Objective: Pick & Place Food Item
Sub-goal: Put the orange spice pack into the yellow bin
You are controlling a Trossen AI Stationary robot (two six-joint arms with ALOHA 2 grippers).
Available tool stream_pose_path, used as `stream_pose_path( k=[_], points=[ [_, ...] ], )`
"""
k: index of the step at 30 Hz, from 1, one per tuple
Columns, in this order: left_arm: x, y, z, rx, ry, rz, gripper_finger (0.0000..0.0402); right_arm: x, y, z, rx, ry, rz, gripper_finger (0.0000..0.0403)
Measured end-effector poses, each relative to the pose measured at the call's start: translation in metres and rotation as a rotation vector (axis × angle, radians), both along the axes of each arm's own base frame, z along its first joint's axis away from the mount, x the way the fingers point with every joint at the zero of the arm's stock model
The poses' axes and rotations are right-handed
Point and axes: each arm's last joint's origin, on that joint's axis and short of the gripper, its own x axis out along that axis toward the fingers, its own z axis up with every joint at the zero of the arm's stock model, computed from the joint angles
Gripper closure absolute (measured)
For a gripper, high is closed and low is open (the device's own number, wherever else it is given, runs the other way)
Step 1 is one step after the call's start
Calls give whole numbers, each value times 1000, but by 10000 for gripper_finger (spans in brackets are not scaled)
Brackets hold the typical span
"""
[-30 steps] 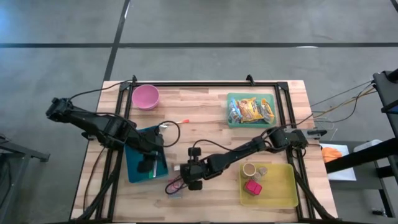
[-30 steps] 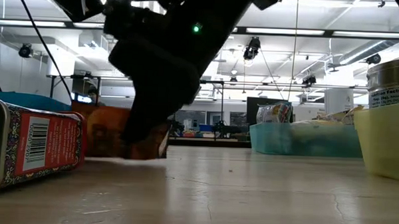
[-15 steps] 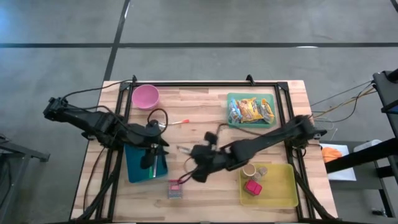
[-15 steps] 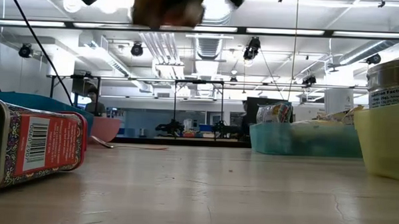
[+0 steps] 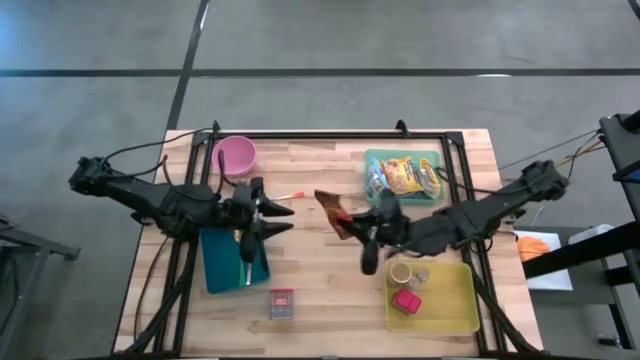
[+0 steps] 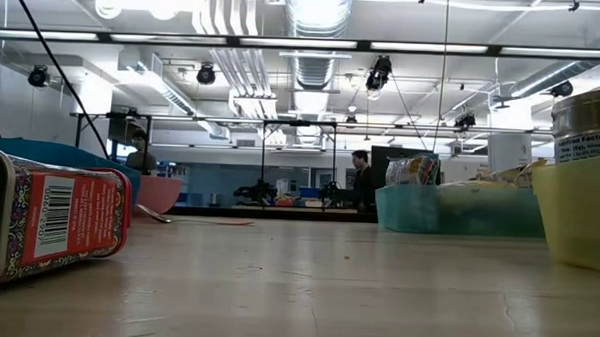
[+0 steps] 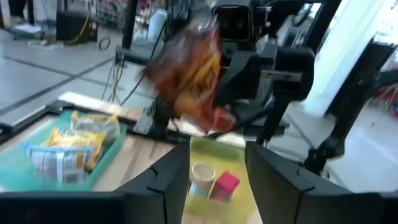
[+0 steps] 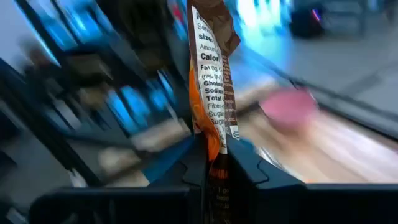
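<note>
Your right claw (image 5: 349, 222) was pinched tight on the brown snack bag (image 5: 333, 210) — it stuck out past the fingertips, up over the table (image 5: 320, 170). Your left claw (image 5: 268, 215) sat part open, holding nothing.

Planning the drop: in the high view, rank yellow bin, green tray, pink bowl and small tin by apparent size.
1. yellow bin
2. green tray, clearly smaller than the bin
3. pink bowl
4. small tin, smallest

Grey concrete floor (image 5: 400, 40) around; fluorescent ceiling lights (image 6: 314, 44) overhead.
</note>
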Motion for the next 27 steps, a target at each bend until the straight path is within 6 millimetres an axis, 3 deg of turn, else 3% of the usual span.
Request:
stream_pose_path(
  k=[6, 13, 18, 27],
  points=[
    [5, 5, -5, -92, -122, 30, 237, -22, -4, 2, 6, -312, 50, 375],
    [21, 4, -8, -132, -276, 28, 228, -25, -7, -15, 16, -480, 85, 375],
    [28, 3, -15, -127, -249, 1, 172, -16, -4, -19, 7, -493, 147, 375],
    [36, -1, 0, -54, -284, -67, 57, 10, -4, -20, -13, -479, 189, 375]
  ],
)
